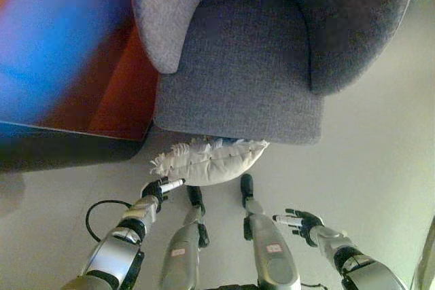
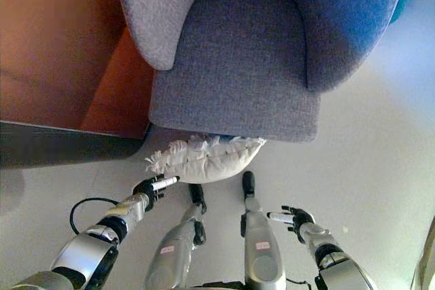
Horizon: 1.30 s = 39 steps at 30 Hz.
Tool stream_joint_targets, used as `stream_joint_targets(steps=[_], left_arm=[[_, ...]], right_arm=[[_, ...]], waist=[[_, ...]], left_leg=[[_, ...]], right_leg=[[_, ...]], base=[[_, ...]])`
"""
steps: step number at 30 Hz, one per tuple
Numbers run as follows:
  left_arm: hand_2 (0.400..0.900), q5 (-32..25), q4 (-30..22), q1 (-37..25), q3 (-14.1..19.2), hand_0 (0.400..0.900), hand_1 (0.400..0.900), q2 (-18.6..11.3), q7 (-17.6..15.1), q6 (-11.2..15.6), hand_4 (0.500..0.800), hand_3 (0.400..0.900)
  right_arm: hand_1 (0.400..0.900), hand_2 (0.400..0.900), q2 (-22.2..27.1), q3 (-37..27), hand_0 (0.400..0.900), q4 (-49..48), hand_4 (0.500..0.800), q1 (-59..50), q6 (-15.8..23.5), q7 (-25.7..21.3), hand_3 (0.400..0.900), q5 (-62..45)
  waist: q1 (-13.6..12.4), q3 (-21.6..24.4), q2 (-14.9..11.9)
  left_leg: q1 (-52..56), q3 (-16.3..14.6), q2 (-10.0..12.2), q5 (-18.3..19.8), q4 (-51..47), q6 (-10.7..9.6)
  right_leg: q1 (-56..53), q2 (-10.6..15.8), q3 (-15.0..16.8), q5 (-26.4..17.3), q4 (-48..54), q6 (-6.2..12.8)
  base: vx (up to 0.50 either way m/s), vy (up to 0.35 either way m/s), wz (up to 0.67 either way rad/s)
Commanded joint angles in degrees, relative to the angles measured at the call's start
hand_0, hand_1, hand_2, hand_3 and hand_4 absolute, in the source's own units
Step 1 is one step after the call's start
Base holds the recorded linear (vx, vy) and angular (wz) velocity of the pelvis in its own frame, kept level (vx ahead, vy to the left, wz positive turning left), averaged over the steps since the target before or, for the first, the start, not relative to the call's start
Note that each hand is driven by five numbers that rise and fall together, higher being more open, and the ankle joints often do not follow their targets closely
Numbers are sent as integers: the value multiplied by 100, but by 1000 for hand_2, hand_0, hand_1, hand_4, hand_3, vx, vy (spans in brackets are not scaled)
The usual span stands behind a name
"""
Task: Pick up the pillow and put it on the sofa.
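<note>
1. Fingers first: the left hand (image 1: 158,188) has its fingers mostly straight, white-tipped one pointing at the pillow's lower left edge, very near it but holding nothing. The right hand (image 1: 301,223) is spread wide, fingers relaxed, well apart from the pillow, off to the right

2. The pillow (image 1: 207,159) is white with a frilly edge, lying on the floor (image 1: 367,168) right at the foot of the grey sofa (image 1: 245,66), its far side tucked just under the front of the seat

3. Biggest risk imo: only one hand is close. If the left pushes in alone, the pillow probably just slides further under the seat edge instead of getting picked up

4. It's soft, so a pinch on the frill alone could let it sag and slip out mid-lift

5. Lifting straight up looks like trouble too, since the seat front overhangs the pillow's far side and could catch it

6. There's a dark low table (image 1: 61,147) just left of the sofa, so a wide left-arm swing might clip it
</note>
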<state>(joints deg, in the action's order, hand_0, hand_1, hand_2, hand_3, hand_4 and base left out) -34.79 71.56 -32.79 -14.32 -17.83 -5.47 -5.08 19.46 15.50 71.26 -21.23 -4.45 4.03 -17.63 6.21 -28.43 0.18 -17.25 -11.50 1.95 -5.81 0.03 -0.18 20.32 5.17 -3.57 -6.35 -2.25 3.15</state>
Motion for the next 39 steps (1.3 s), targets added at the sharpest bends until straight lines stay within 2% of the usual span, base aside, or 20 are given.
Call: stream_joint_targets(steps=[1, 7, 11, 22, 25, 33, 39], left_arm=[[900, -418, 255, -202, 126, 900, 900, -202, -145, 42, 800, 900], [900, -1160, 288, -714, 297, 900, 900, -431, -355, -28, 800, 900], [900, -1419, 319, -907, 358, 900, 900, -533, -566, -97, 800, 900], [900, -2065, 385, -1790, 401, 900, 900, -813, -1127, 68, 800, 900], [900, -2212, 368, -2023, 353, 900, 900, -826, -1114, 57, 800, 900], [900, -2161, 426, -2586, 165, 900, 900, -834, -1089, 2, 800, 900], [900, -2193, 608, -3074, 30, 900, 900, -978, -853, -62, 800, 900]], right_arm=[[900, 900, 341, 272, 900, -42, 800, -1, -112, -18, 900, -165], [900, 900, 510, 290, 900, -80, 800, -106, -95, 122, 900, -246], [900, 900, 542, 305, 900, -105, 800, -113, -17, 144, 900, -319], [900, 900, 672, 378, 900, -120, 800, -526, -142, 308, 900, -641], [900, 900, 641, 368, 900, -93, 800, -580, -162, 282, 900, -725], [900, 900, 592, 333, 900, -116, 800, -731, -227, 344, 900, -980], [900, 900, 627, 286, 900, -15, 800, -711, -167, 551, 900, -1002]], waist=[[121, -95, -108], [255, -136, -141], [309, -136, -161], [374, -136, -275], [394, -136, -297], [484, -136, -425], [601, -136, -540]], left_leg=[[-705, 36, -193, 522, 1004, -281], [-1473, -32, -65, 541, 1432, -381], [-1895, 4, -11, 585, 1693, -417], [-2983, 182, 189, 769, 2452, -491], [-3225, 255, 189, 827, 2582, -478], [-3519, 407, 202, 924, 2822, -486], [-3711, 475, 251, 969, 2925, -503]], right_leg=[[651, -99, -141, 461, -754, 134], [1367, -124, -188, 485, -1061, 90], [1751, -148, -182, 522, -1248, 57], [2753, -201, -146, 694, -1840, -19], [2983, -221, -105, 730, -1981, -34], [3216, -280, -29, 733, -2117, -36], [3348, -366, 31, 729, -2151, -48]], base=[[-37, 7, 1], [-36, -15, 5], [-32, -46, 11], [-29, -45, 5], [-16, -85, 13], [11, -71, 2], [5, -41, -6]])
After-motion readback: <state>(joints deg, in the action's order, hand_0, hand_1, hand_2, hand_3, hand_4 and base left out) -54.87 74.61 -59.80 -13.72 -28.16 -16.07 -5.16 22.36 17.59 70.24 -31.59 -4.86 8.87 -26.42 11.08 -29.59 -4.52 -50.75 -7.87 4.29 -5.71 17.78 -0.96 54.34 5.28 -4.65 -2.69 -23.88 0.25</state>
